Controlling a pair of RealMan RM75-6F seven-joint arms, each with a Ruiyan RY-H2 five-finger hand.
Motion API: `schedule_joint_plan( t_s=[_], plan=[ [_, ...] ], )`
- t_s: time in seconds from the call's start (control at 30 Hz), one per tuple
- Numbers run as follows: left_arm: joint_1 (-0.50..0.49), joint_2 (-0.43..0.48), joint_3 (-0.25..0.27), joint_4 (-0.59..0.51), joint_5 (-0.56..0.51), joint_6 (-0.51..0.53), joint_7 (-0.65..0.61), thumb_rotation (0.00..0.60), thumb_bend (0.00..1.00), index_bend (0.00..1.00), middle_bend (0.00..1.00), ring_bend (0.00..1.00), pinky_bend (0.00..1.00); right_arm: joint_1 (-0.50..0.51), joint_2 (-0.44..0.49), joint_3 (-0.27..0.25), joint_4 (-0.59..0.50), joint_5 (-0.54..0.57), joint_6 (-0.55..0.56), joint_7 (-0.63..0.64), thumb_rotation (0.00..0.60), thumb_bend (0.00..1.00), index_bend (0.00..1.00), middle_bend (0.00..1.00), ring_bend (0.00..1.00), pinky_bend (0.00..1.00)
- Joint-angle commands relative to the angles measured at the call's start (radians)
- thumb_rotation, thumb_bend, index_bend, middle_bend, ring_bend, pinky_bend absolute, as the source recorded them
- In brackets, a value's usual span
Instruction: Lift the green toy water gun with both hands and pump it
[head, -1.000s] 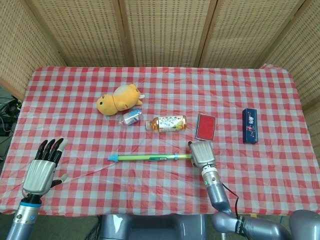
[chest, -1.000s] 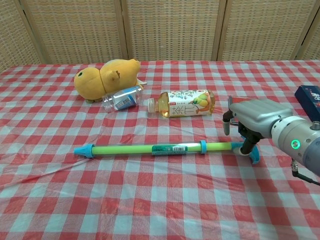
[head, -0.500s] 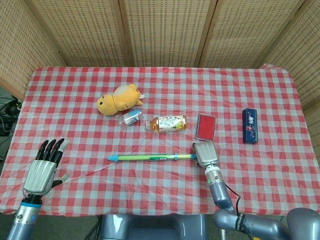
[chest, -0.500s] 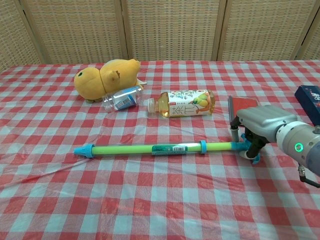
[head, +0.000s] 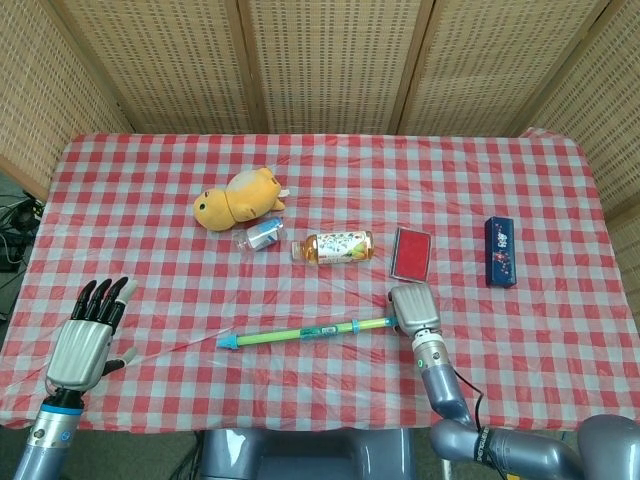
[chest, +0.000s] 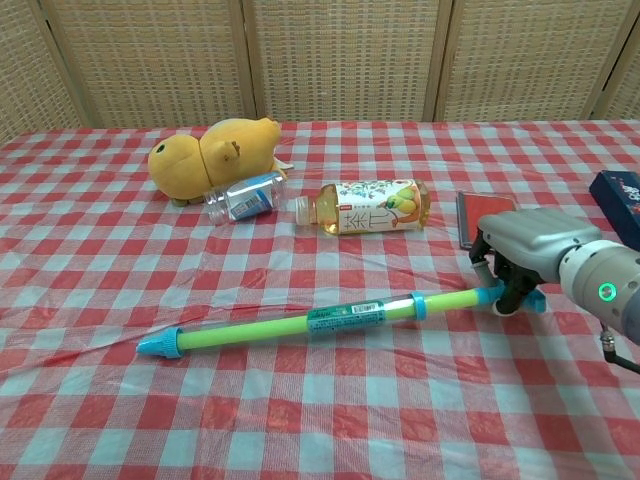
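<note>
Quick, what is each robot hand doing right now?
Left hand: open, holding nothing.
Right hand: closed on the green toy water gun's handle end.

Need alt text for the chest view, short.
A right robot hand grips the blue handle end of a long green water gun, which slants across a red checked tablecloth. Behind it lie a tea bottle, a small clear bottle and a yellow plush toy. A red case sits just behind the hand.

Tea bottle (chest: 365, 208) label: large character "茶".
</note>
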Motion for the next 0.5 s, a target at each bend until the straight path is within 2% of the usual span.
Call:
schedule_joint_plan(
  t_s=[0.03,0.27,0.5],
  plan=[
    [-0.001,0.000,-0.001,0.000,-0.004,-0.003,-0.002,0.600,0.16,0.05,0.00,0.00,0.00,0.003,0.012,0.008,-0.016,0.012,-0.002,0.005,0.600,0.49,0.83,1.00,1.00,0.84],
    [-0.014,-0.002,-0.014,-0.019,-0.033,-0.030,0.009,0.600,0.16,0.06,0.00,0.00,0.00,0.022,0.063,0.051,-0.101,0.058,0.010,0.000,0.600,0.50,0.84,1.00,1.00,0.84],
    [-0.058,0.020,-0.051,-0.112,-0.056,-0.074,0.084,0.600,0.16,0.08,0.00,0.00,0.00,0.050,0.086,0.115,-0.182,0.080,0.092,-0.019,0.600,0.49,0.84,1.00,1.00,0.84]
  ],
)
